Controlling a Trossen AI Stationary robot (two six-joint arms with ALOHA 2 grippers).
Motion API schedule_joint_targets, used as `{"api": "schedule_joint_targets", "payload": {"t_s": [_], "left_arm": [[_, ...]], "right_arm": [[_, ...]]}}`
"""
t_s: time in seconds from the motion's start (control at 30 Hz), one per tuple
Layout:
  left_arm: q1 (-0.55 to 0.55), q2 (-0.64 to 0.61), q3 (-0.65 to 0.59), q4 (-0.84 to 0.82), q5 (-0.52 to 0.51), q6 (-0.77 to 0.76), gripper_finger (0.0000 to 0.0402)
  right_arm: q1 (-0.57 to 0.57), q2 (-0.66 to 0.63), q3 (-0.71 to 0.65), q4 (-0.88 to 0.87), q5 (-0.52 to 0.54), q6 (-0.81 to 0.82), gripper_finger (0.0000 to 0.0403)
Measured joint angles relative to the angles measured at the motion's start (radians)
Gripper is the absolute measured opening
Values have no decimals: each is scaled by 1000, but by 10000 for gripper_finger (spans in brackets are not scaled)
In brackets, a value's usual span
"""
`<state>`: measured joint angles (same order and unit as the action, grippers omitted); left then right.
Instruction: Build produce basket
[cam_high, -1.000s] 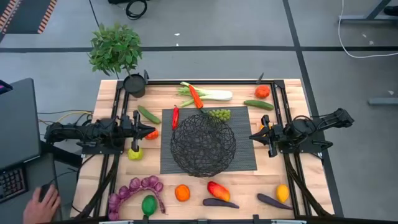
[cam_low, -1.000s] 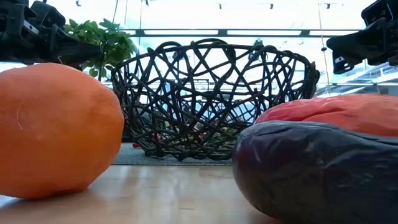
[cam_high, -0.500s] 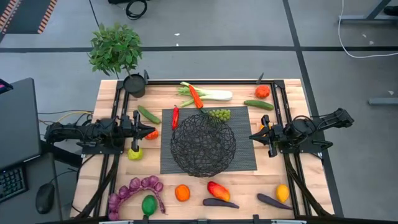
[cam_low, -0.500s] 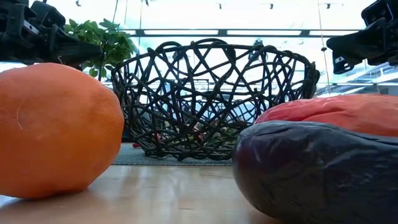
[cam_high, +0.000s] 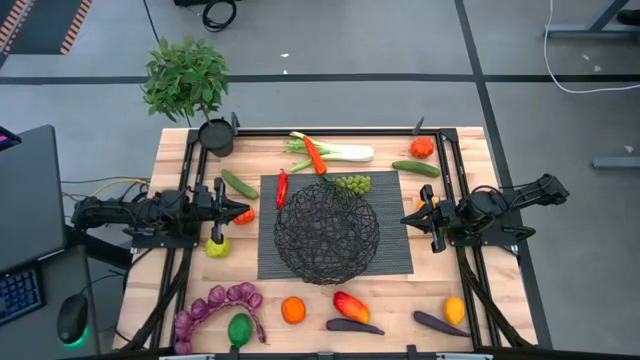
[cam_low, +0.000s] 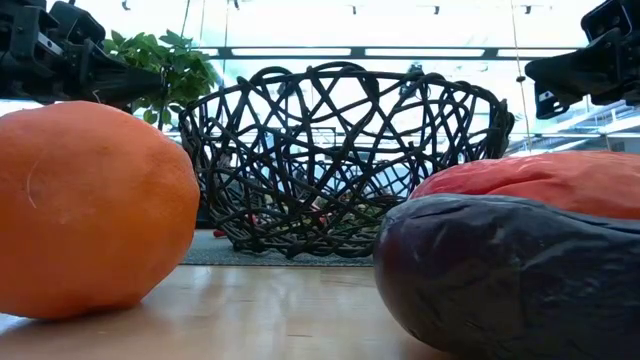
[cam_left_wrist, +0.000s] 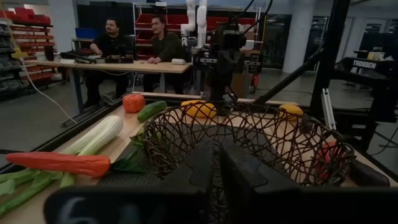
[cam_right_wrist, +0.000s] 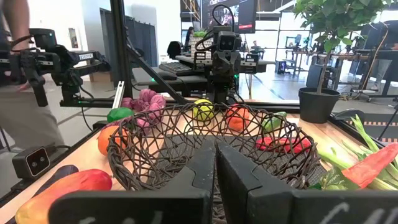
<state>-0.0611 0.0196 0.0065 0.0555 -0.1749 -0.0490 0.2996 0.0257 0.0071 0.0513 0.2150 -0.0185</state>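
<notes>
The black wire basket (cam_high: 327, 233) stands empty on a dark mat (cam_high: 395, 255) at the table's middle; it also shows in the low view (cam_low: 345, 160). Produce lies around it: a leek (cam_high: 340, 152), grapes (cam_high: 352, 184), a tomato (cam_high: 422, 147), cucumbers (cam_high: 415, 168), an orange (cam_high: 292, 310), a red-yellow fruit (cam_high: 350, 305), eggplants (cam_high: 353, 326) and a lemon (cam_high: 454, 310). My left gripper (cam_high: 245, 210) hovers shut just left of the basket, above a small orange fruit (cam_high: 243, 217). My right gripper (cam_high: 405, 219) hovers shut just right of the basket. Both point at the basket and hold nothing.
A potted plant (cam_high: 190, 85) stands at the far left corner. A purple bunch (cam_high: 215, 305), a green fruit (cam_high: 239, 328) and a yellow-green fruit (cam_high: 217, 246) lie at the left. Dark frame rails (cam_high: 455, 175) run along the table's sides. People sit beyond the table (cam_left_wrist: 134, 40).
Both arms have kept still. A person's hand that lay on a mouse beside the table's near left corner has drawn away out of view.
</notes>
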Motion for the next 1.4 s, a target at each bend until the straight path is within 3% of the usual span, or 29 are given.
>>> {"api": "schedule_joint_targets", "payload": {"t_s": [0.5,0.67,0.8,0.9,1.03,1.2,1.4], "left_arm": [[6,0,0,7,-1,23,35],[19,0,0,68,-23,82,29],[37,6,30,115,-28,26,28],[54,34,97,97,-41,26,32],[83,140,240,-59,-62,57,36],[117,352,452,-209,-63,-12,30],[175,651,729,-423,-61,-206,31]], "right_arm": [[0,0,0,0,0,0,23],[0,0,0,0,0,0,23],[0,0,0,0,0,0,23],[0,0,0,0,0,0,23],[0,0,0,0,0,0,23],[0,0,0,0,0,0,23],[0,0,0,0,0,0,23]]}}
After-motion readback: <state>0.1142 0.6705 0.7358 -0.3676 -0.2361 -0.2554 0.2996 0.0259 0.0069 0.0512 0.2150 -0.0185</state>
